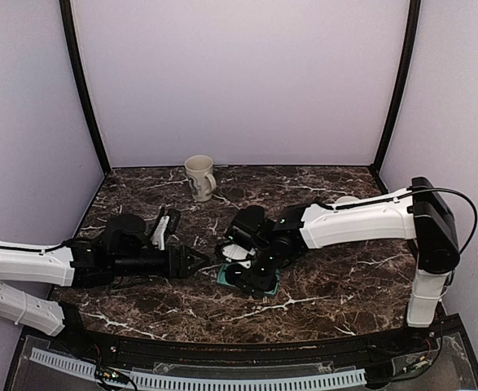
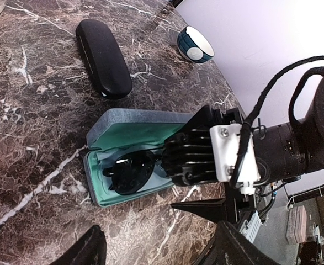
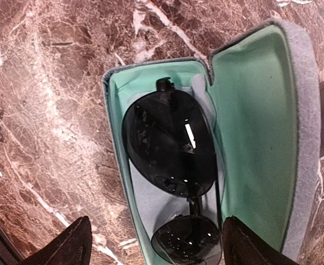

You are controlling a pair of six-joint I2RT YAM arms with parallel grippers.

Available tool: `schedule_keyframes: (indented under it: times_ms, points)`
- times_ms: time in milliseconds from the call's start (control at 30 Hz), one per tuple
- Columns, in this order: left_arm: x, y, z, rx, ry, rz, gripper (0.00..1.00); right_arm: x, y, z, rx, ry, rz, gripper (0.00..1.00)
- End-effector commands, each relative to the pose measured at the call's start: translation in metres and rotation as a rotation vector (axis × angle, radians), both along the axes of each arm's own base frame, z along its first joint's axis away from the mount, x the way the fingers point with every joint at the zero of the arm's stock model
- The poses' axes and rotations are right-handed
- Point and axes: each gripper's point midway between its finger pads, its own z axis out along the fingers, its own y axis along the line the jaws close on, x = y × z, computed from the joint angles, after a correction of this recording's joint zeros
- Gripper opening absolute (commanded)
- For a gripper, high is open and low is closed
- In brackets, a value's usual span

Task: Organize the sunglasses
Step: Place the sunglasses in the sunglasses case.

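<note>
One thin-framed pair of sunglasses with dark lenses lies folded in the open grey-blue case, which has a mint lining. The pair also shows in the left wrist view, lying in the case. My right gripper hangs open and empty just above the case, with one finger on each side of it. In the top view the right gripper covers most of the case. My left gripper is open and empty, well above the table, just left of the case. The thicker black-framed pair is out of view.
A shut black oblong case lies beyond the grey-blue case. A blue and white bowl stands farther off. A cream mug stands at the back of the marble table. Purple walls close in three sides.
</note>
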Motion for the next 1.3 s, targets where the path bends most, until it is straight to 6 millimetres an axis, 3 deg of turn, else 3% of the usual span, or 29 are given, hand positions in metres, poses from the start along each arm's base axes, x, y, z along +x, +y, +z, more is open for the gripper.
schedule_keyframes:
  times_ms: [0,333,833,1267]
  points:
    - [0.001,0.003,0.003,-0.01,-0.021,0.01,0.69,0.0,0.008,0.026,0.065,-0.045,-0.016,0.82]
    - [0.002,0.004,0.002,-0.009,-0.022,0.01,0.69,0.0,0.004,0.017,0.049,-0.061,-0.051,0.83]
    - [0.002,-0.001,0.0,-0.011,-0.014,-0.002,0.69,0.004,-0.006,0.017,0.02,-0.216,-0.104,0.96]
    - [0.002,-0.002,0.0,-0.012,-0.011,-0.007,0.69,0.004,-0.004,-0.001,-0.011,-0.222,-0.095,0.92]
